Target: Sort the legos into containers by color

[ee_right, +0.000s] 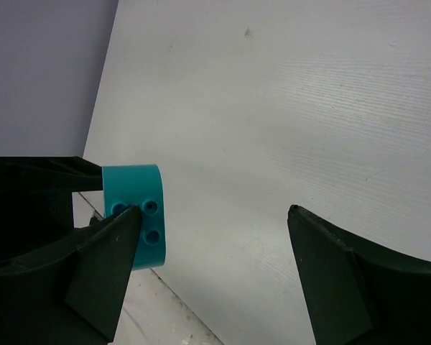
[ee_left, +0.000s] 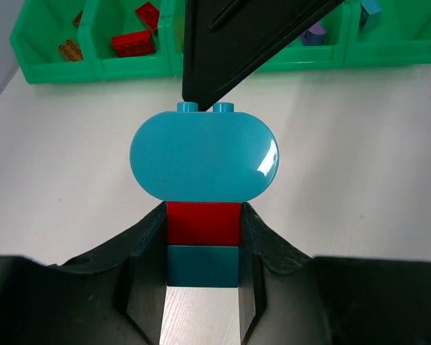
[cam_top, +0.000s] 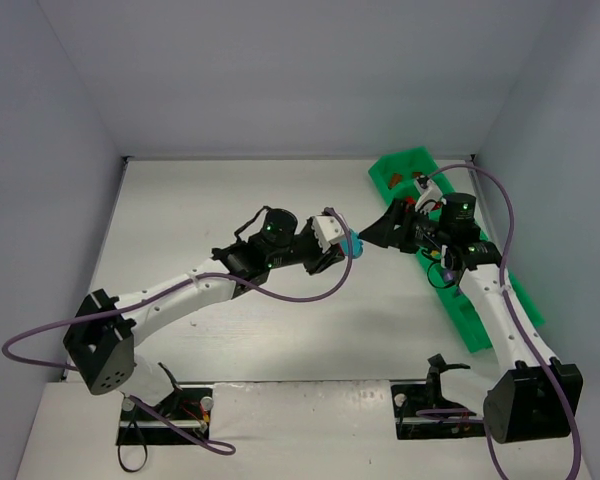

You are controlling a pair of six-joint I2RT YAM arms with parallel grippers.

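Left end effector [ee_left: 202,228] clamped a red-and-teal lego stack [ee_left: 202,248] over the desk [ee_left: 359,180], green tray [ee_left: 50,72] at 12 o'clock; its teal oval cap [ee_left: 203,154] looked light, stiff, slippery, best pinched on flat faces by the wide-open right end effector [ee_right: 212,213].

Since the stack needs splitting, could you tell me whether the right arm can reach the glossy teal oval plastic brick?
Probably yes: the right gripper has its jaws open, one finger beside the glossy teal oval plastic brick, and the left gripper clamps the red rectangular brick beneath, leaving it exposed.
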